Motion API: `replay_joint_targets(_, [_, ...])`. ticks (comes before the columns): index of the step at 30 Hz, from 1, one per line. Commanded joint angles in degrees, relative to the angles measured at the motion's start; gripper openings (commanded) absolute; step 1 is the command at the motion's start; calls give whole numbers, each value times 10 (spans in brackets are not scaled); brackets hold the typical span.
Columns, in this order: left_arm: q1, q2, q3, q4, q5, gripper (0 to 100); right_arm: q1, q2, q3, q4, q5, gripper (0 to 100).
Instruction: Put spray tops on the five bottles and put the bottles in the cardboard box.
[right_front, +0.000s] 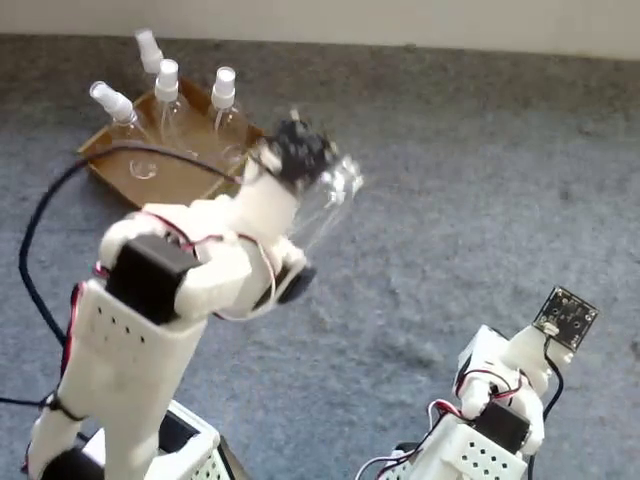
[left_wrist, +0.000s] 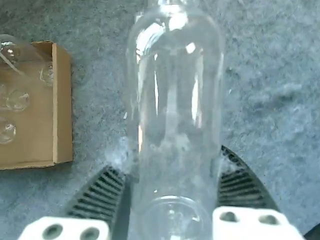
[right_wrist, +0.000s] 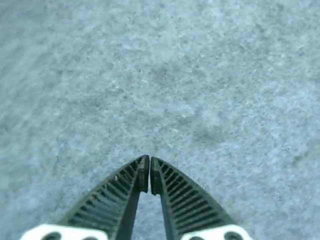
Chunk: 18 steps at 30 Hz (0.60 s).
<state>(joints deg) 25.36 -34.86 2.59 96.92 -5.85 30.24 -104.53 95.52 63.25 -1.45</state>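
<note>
Bottle (left_wrist: 175, 100) in left claw (left_wrist: 170, 192): neck and top cut off by edge of left wrist view, so fitted spray top cannot be told there. Base end blurred and cut by opposite edge. Inner faces of fingers (left_wrist: 100, 195) covered by bottle. In high view, bottle's lower part hidden behind left arm (right_front: 220, 260); neck end too blurred to be read. Cardboard box (right_front: 190, 185): near right corner hidden behind same arm. Boxed bottles (right_front: 165, 100): clear bodies barely made out. Right arm (right_front: 500, 400): base cut off by near edge.
</note>
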Motion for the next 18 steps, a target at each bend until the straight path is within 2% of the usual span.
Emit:
replay_joint_targets(1, [-7,-85,175,-84,-83,46,-13,-7,83,3,-4,5])
replay_joint_targets(5, [-39,-140,343,-208,-105,49,-13,-7,83,3,-4,5])
replay_joint_targets(10, [-118,-178,505,-347,-161,49,-13,-7,83,3,-4,5])
replay_joint_targets(14, [-157,-169,578,-375,-222,49,-13,-7,83,3,-4,5])
replay_joint_targets(18, [-173,-143,617,-376,-250,49,-13,-7,83,3,-4,5])
